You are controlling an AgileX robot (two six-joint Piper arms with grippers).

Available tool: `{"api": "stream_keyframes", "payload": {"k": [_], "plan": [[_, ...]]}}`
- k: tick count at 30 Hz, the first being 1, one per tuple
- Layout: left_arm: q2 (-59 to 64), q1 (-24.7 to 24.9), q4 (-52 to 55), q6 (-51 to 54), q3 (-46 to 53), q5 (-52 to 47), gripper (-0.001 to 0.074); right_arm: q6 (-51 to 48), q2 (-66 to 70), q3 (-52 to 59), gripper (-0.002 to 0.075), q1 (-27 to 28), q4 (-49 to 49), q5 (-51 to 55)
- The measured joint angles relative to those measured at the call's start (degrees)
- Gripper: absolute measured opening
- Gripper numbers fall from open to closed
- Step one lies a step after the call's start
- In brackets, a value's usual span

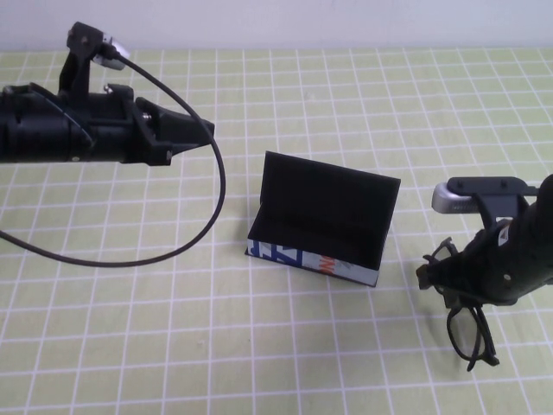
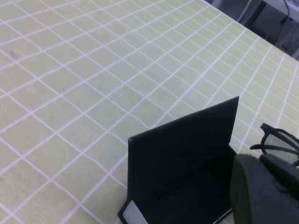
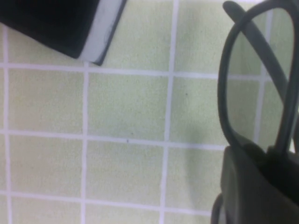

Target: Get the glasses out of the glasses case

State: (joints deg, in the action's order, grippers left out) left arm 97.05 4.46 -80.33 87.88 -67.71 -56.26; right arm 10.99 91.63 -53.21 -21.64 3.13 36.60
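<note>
The glasses case [image 1: 324, 212] stands open in the middle of the table, its black lid raised and its white printed front side facing me; inside it I see only black. It also shows in the left wrist view [image 2: 187, 163] and, as one corner, in the right wrist view [image 3: 70, 28]. My right gripper [image 1: 451, 281] is to the right of the case, shut on the glasses [image 1: 469, 335], which hang from it with a lens low over the table. The frame shows in the right wrist view [image 3: 240, 70]. My left gripper [image 1: 200, 134] is shut and empty, held high to the left of the case.
The table is covered by a green mat with a white grid [image 1: 173, 346]. A black cable [image 1: 212, 207] loops from the left arm down over the mat left of the case. A pale wall runs along the table's far edge.
</note>
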Motion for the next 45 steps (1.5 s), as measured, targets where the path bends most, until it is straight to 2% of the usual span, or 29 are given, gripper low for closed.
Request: {"api": "stream_keyframes", "payload": {"k": [3,9,14,18,22,26,29,39,45], "plan": [[0.0,0.0,0.7,-0.5,0.0,0.0,-0.0004,0.0,0.1,0.0,0.0094,0.0,0.1,0.8],[0.0,0.0,1.1,-1.5,0.0,-0.1,-0.0004,0.1,0.1,0.0,0.0293,0.0,0.1,2.1],[-0.3,0.0,1.5,-3.8,0.0,-0.1,-0.0004,0.1,-3.1,0.0,0.0328,0.0,0.1,5.1],[-3.2,0.0,3.6,-6.0,0.0,0.7,-0.0004,0.1,-9.7,0.0,0.0281,0.0,0.1,10.4],[-10.2,0.0,7.8,-10.3,1.5,4.5,-0.0004,-0.7,-20.6,1.4,0.0159,0.0,0.1,15.1],[-21.0,0.0,8.2,-11.5,7.2,10.6,-0.0004,-1.8,-33.6,4.1,0.0050,0.0,0.1,18.2],[-30.8,0.0,8.3,-12.8,13.3,14.7,-0.0004,-2.4,-43.4,6.6,0.0004,0.0,0.1,19.3],[-60.4,0.0,4.6,-14.2,35.2,26.6,-0.0004,-6.5,-64.9,12.9,-0.0015,0.0,3.4,18.9],[-78.2,0.0,4.0,-14.2,44.5,34.0,-0.0004,-8.2,-73.5,18.5,-0.0016,0.0,5.2,5.1]]}}
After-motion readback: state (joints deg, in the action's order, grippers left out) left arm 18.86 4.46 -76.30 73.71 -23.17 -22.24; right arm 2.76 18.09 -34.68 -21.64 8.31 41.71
